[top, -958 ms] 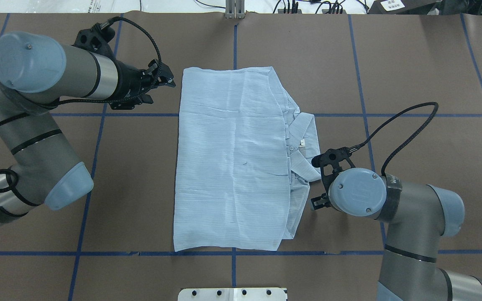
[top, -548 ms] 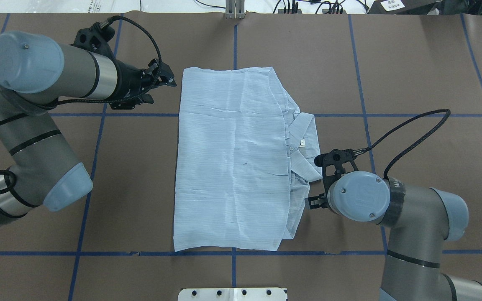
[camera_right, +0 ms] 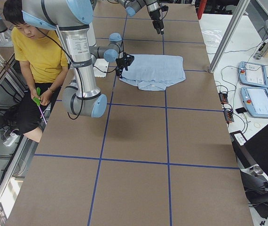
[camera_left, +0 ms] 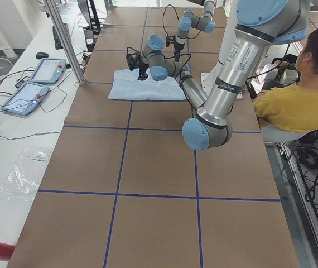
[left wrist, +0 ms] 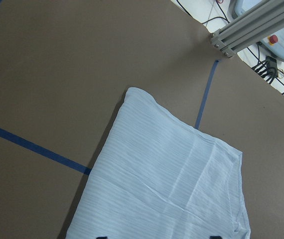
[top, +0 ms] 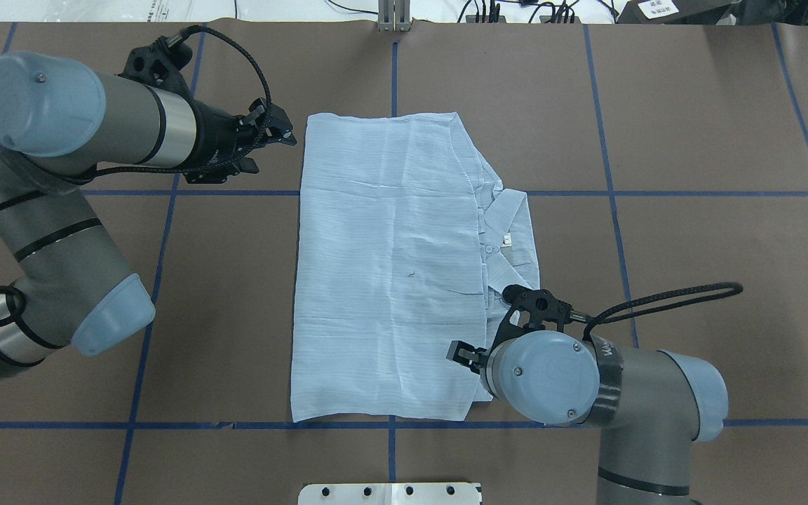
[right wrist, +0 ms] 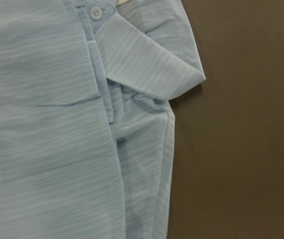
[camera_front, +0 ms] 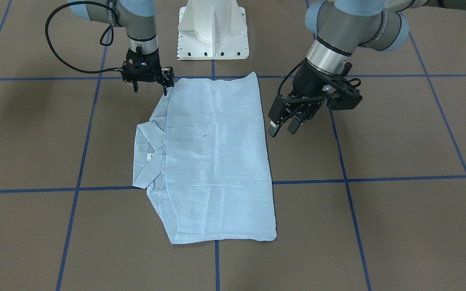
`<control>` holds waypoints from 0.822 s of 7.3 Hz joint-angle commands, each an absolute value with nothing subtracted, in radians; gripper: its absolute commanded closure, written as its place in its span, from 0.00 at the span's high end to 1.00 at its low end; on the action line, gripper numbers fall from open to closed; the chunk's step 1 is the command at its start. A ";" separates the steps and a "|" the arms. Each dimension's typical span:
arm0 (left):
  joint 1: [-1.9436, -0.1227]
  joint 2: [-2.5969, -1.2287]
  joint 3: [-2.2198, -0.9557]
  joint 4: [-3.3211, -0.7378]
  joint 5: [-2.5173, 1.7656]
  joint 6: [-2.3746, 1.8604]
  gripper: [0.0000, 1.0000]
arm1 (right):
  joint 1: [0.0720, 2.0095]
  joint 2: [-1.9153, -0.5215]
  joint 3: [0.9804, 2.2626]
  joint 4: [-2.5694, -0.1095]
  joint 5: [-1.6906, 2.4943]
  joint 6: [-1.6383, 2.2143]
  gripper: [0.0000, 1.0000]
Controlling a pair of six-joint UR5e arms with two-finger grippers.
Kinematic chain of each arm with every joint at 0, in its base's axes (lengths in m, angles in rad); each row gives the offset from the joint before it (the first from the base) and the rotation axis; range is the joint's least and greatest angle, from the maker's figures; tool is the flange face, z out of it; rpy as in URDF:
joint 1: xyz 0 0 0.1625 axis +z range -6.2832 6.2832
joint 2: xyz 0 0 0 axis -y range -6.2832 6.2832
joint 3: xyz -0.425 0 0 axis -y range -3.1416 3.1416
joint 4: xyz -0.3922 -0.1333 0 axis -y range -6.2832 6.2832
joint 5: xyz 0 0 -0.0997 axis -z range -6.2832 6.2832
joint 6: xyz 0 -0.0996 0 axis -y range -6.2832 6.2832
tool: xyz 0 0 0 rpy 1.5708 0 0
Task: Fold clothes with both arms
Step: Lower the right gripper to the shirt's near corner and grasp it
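Observation:
The pale-blue shirt (top: 390,266) lies folded into a long rectangle in the middle of the table (top: 691,140), its collar (top: 513,224) sticking out on the right side. In the front-facing view the shirt (camera_front: 217,161) sits between both arms. My left gripper (camera_front: 282,130) hovers open just off the shirt's left edge, holding nothing; from overhead the left gripper (top: 271,151) is beside the far-left corner. My right gripper (camera_front: 150,89) is open over the shirt's near-right corner, one fingertip (camera_front: 165,92) at the cloth edge. The right wrist view shows the collar (right wrist: 147,64) close below.
The white pedestal base (camera_front: 212,32) stands at the robot's side of the table. An aluminium post (top: 393,17) rises at the far edge. A seated person in yellow (camera_left: 293,95) is beside the robot. Control tablets (camera_right: 256,84) lie on a side bench.
My right arm has swung towards the robot and leftward, from beside the collar to over the shirt's near-right corner. The left arm has barely moved.

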State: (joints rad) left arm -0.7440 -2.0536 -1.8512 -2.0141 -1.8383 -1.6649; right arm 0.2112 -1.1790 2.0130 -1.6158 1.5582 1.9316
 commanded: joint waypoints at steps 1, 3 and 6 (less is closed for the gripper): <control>-0.745 -2.052 -1.851 -2.014 -1.838 -1.664 0.74 | 0.144 -1.177 2.008 -1.510 1.444 2.289 1.00; -0.744 -2.049 -1.852 -2.014 -1.836 -1.661 0.74 | 0.129 -1.180 1.981 -1.497 1.404 2.459 1.00; -0.744 -2.048 -1.853 -2.014 -1.835 -1.663 0.74 | 0.130 -1.186 1.967 -1.485 1.390 2.460 1.00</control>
